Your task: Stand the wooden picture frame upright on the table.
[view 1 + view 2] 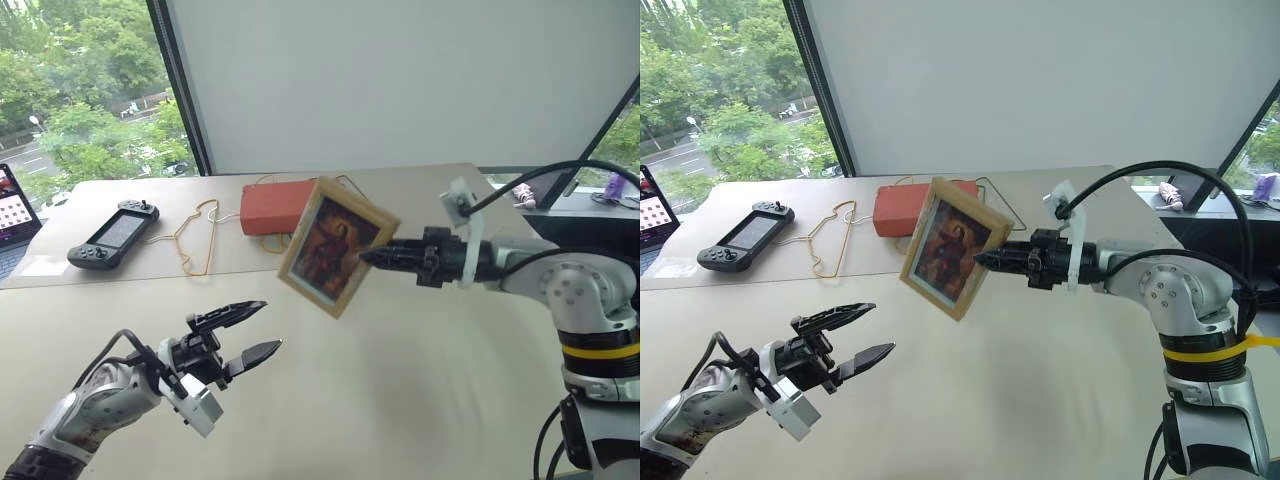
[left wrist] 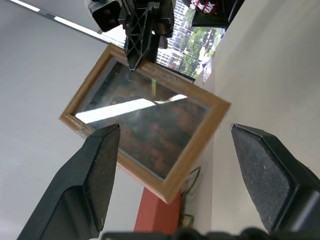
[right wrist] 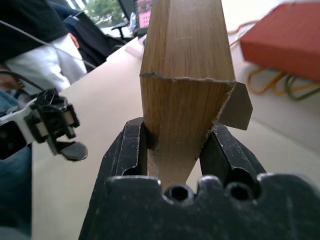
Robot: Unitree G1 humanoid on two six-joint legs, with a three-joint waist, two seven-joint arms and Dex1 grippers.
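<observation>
- Left hand hangs low over the tabletop, fingers spread, empty.
- Right hand pinches the frame by its edge, tilted in mid-air, clear of the tabletop, portrait facing the left hand.
- Beyond the frame lies a red box; no readable writing.

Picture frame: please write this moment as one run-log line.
wooden picture frame: airborne, tilted | right pincer: grips its edge | left pincer: open, empty | table: frame not standing
</observation>
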